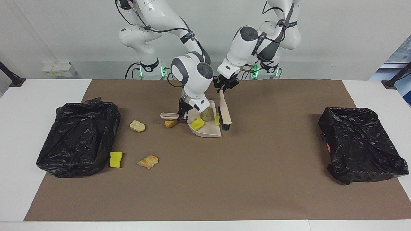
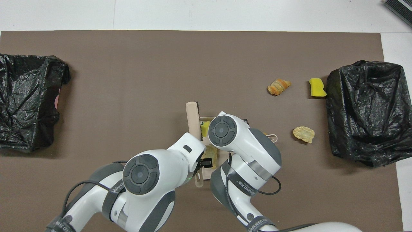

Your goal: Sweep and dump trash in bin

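Beige dustpan [image 1: 207, 130], gripped at its handle by the closed right pincer [image 1: 183, 116], rests flat on the bench so the brush [image 1: 225, 110], clamped in the left pincer [image 1: 224, 85], can push trash [image 1: 197, 123] inside (four pieces still lie loose toward the right arm's end).

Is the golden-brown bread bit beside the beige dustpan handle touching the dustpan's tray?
Cannot tell. In the facing view the bread bit lies close beside the beige dustpan, the right pincer hiding the boundary.

A robotics lab is being shown: two white arms [image 1: 192, 73] are being run at a white table [image 1: 19, 134] covered by a brown mat [image 1: 224, 179], bare white walls are being seen, and staged bins lined with black bags [image 1: 78, 138] are being used.
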`<act>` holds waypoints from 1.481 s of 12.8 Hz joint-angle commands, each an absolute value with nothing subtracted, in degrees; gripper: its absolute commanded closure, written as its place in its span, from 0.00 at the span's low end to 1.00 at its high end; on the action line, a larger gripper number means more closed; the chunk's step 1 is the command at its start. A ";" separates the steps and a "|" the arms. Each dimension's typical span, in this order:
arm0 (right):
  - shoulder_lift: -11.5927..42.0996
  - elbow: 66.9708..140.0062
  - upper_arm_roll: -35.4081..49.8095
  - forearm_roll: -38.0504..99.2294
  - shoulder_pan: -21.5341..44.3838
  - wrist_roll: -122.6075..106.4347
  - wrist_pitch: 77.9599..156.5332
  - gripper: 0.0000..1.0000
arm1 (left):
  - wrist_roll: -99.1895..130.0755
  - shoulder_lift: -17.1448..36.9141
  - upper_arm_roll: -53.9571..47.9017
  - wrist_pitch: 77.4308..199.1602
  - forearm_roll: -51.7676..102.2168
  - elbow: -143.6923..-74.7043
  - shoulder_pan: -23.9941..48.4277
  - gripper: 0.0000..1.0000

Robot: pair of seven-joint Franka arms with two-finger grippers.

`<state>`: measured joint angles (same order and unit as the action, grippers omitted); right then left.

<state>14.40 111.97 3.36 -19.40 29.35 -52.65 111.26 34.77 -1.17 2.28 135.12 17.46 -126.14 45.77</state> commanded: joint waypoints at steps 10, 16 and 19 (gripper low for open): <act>15.03 111.62 3.95 -17.67 26.20 -55.54 111.71 1.00 | 33.04 12.65 2.99 133.69 17.84 -105.39 44.56 1.00; 14.50 111.80 3.96 -11.88 23.03 -62.48 115.92 1.00 | 33.40 9.85 3.16 118.76 17.75 -106.26 44.74 1.00; 14.50 111.88 3.96 -11.16 22.33 -64.24 117.24 1.00 | 33.57 7.13 3.08 113.57 17.84 -106.87 45.09 1.00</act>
